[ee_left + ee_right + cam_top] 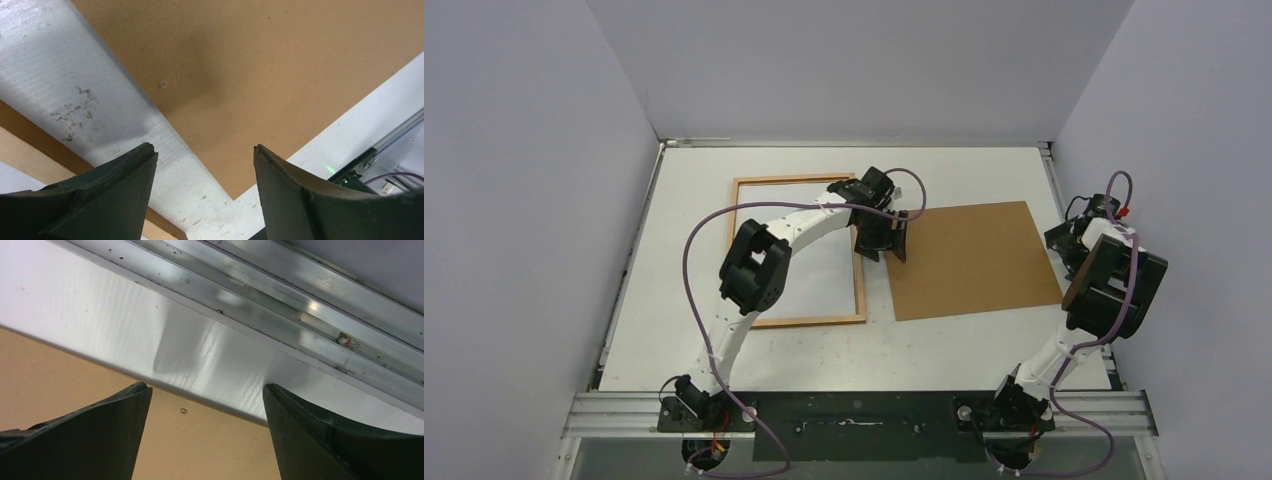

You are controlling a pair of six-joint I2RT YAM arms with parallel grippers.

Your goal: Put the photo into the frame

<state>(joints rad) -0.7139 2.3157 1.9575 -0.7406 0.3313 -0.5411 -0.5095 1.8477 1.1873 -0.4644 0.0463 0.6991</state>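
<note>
Hovering with both pairs of fingers spread and nothing between them, I judge that I am bracketing the backing panel [974, 260] from two sides, ready to lift it. My left gripper [202, 150] hangs over the bare strip of table [60, 65] along one edge of the panel, and the board stretches ahead of both fingertips. My right gripper [205, 387] hangs over the opposite edge. There the board lies under and behind the fingertips, with table and an aluminium rail [310, 300] beyond them.

The frame [809, 321] lies flat just outside the finger on the left of my left wrist view. Its side rail runs parallel to the panel's edge, so its long axis follows that bare strip and points away from my bases. A white field [819, 275] fills the frame. It may be the photo lying face down, but I cannot tell it from tabletop.
</note>
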